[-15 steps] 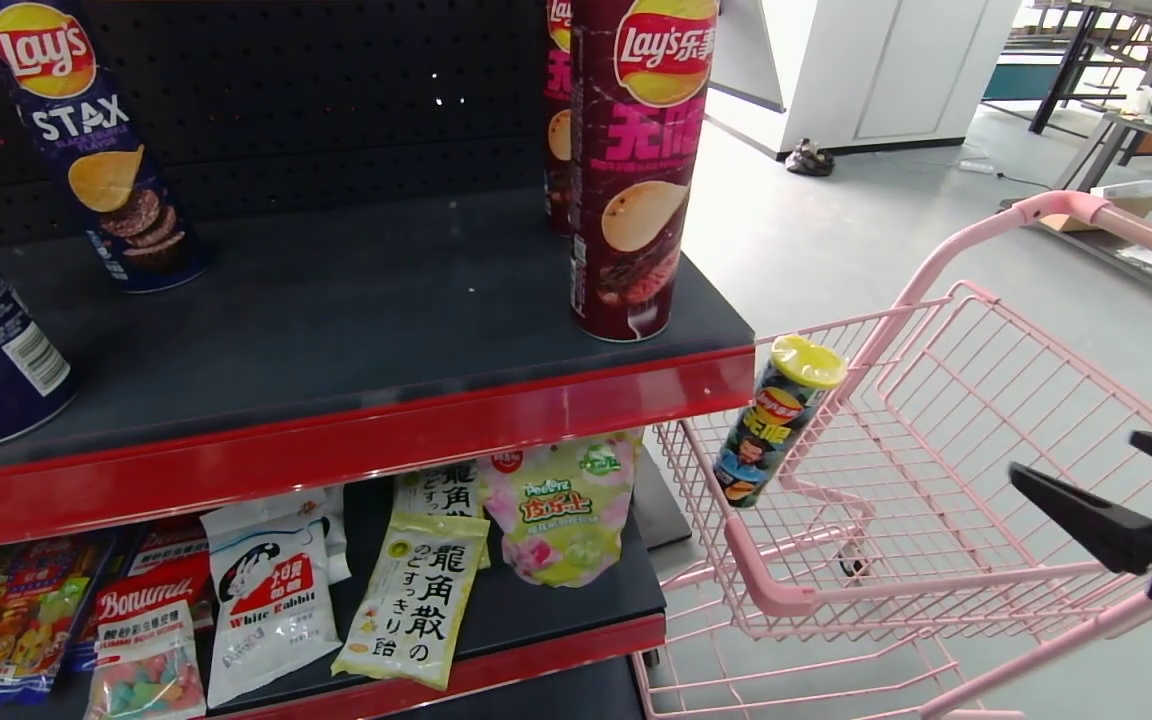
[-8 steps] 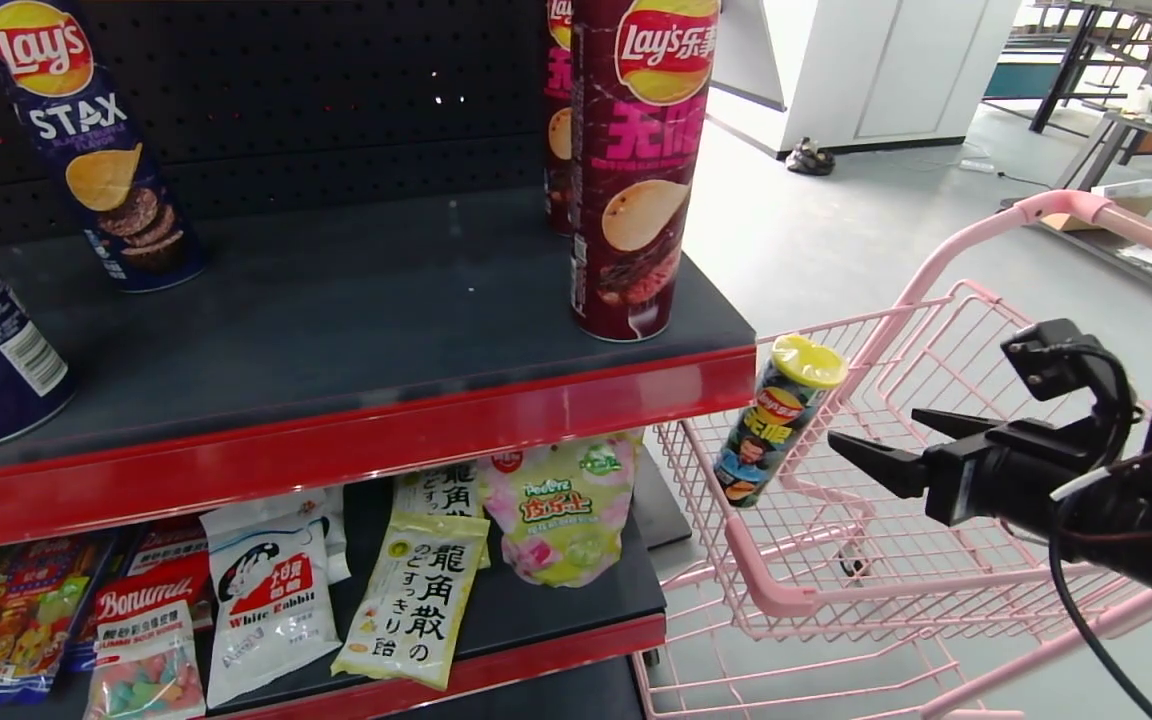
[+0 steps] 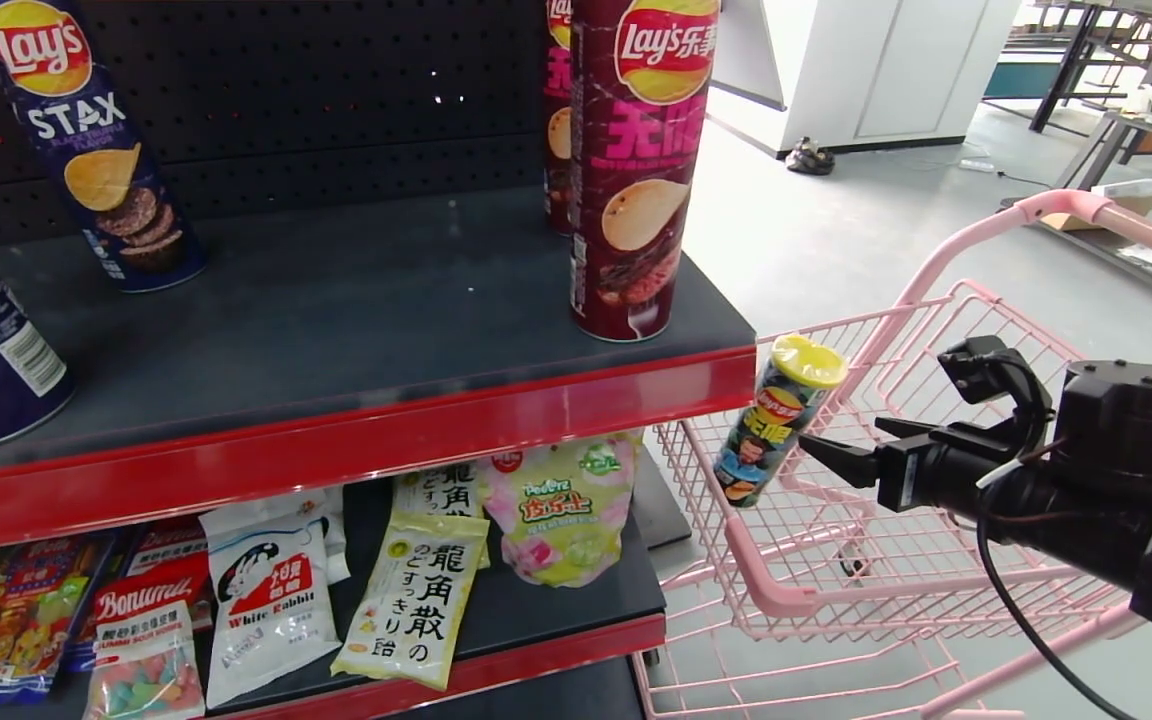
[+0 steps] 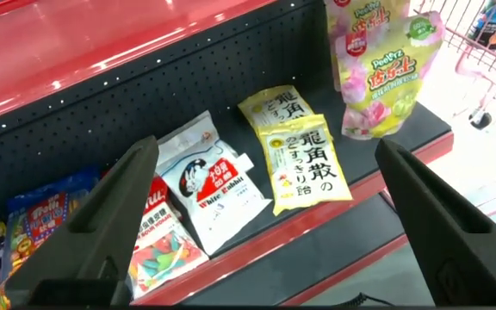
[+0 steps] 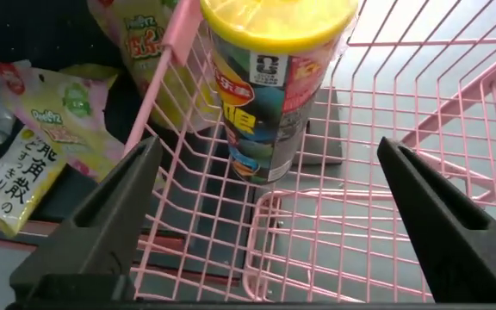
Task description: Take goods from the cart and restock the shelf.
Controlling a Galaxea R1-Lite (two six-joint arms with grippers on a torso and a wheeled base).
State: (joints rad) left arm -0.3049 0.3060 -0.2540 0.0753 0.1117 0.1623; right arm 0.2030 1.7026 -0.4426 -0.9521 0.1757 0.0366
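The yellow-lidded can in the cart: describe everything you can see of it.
The can is a small tube with a yellow lid and a dark printed wrapper. It leans tilted, lid up, against the pink cart's wire wall nearest the shelf. The open right gripper faces it, not touching.

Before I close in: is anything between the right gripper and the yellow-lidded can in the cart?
Nothing visible. The open right gripper faces the can, which leans in a corner of the cart, with clear space between them.
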